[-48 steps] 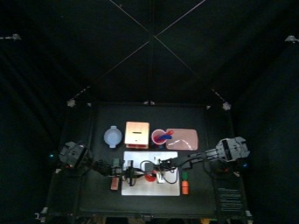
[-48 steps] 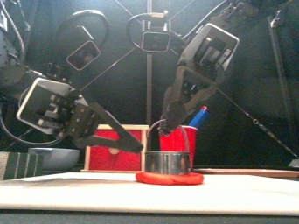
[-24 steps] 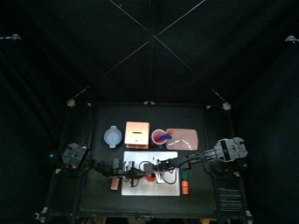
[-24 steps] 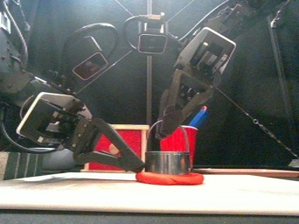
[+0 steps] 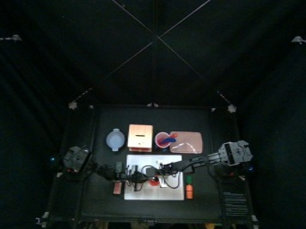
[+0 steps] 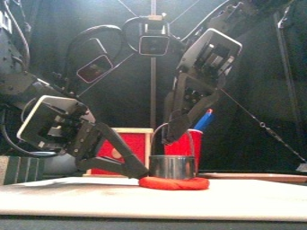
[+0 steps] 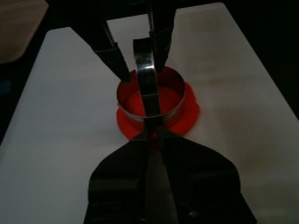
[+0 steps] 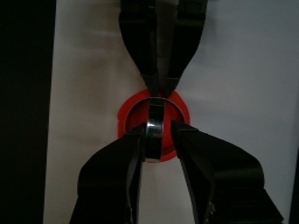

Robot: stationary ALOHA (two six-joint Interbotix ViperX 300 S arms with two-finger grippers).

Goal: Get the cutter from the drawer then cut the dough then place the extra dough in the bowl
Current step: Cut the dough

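Note:
The round metal cutter [image 6: 174, 166] stands on the flat red dough [image 6: 174, 183] on the white cutting board [image 6: 72, 196]. My right gripper [image 6: 173, 132] comes down from above and is open around the cutter's wire handle [image 8: 155, 131]. My left gripper [image 6: 140, 171] reaches in low from the left, partly open. Its tips [image 7: 149, 140] rest on the dough's outer rim [image 7: 131, 129], against the cutter's wall [image 7: 163, 98]. In the top view both grippers meet over the cutter [image 5: 157, 178].
Behind the board stand the wooden box [image 5: 140, 138] with its red drawer front [image 6: 118, 151], the blue-grey bowl [image 5: 114, 139] and the pink tray [image 5: 185, 140]. A red cup [image 6: 188, 144] with toy knives stands just behind the cutter.
My left gripper has dropped and moved right, from just left of the cutter down to the dough's rim beside it. The right gripper and the cutter have stayed put.

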